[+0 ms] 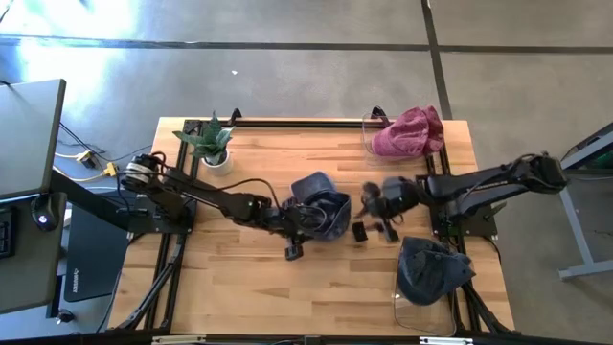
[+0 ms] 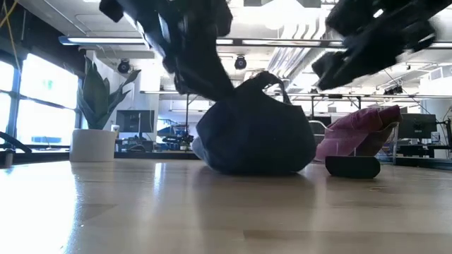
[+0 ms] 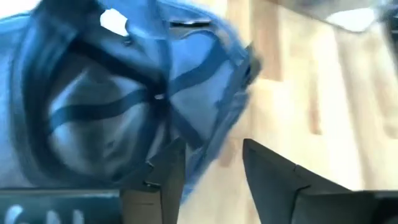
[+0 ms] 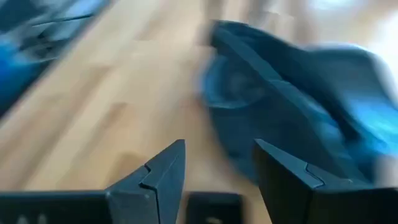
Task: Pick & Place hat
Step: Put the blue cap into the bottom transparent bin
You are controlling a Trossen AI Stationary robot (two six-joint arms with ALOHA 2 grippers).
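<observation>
Seen from above, a dark blue hat [image 1: 321,213] lies crown-down near the middle of the wooden table [image 1: 239,287], its inner seams facing up; I take this hat as the landmark for everything else. My left gripper [image 1: 299,230] sits at the hat's edge on the side toward my left arm's base, and in the left wrist view its two dark fingers [image 3: 163,180] stand partly apart with bare table showing between them, one fingertip at the hat's [image 3: 124,93] rim and nothing clamped. My right gripper [image 1: 372,213] hangs just beside the hat on the opposite side, blurred in the overhead view; in the right wrist view its fingers [image 4: 158,177] are parted with table and a hat's edge between them, holding nothing. A second dark hat [image 1: 433,271] rests in a clear tray [image 1: 414,314] toward the near right corner of the table, well apart from the landmark hat. A pink hat [image 1: 410,131] lies in another clear tray [image 1: 368,127] at the far right corner, beyond the landmark hat. A potted plant [image 1: 212,144] in a white pot stands far-left of the hat, near the table's back edge. From table height the landmark hat [image 2: 254,137] appears as a dark mound on the table, the pink hat [image 2: 360,134] behind it to one side and the plant [image 2: 95,120] to the other.
</observation>
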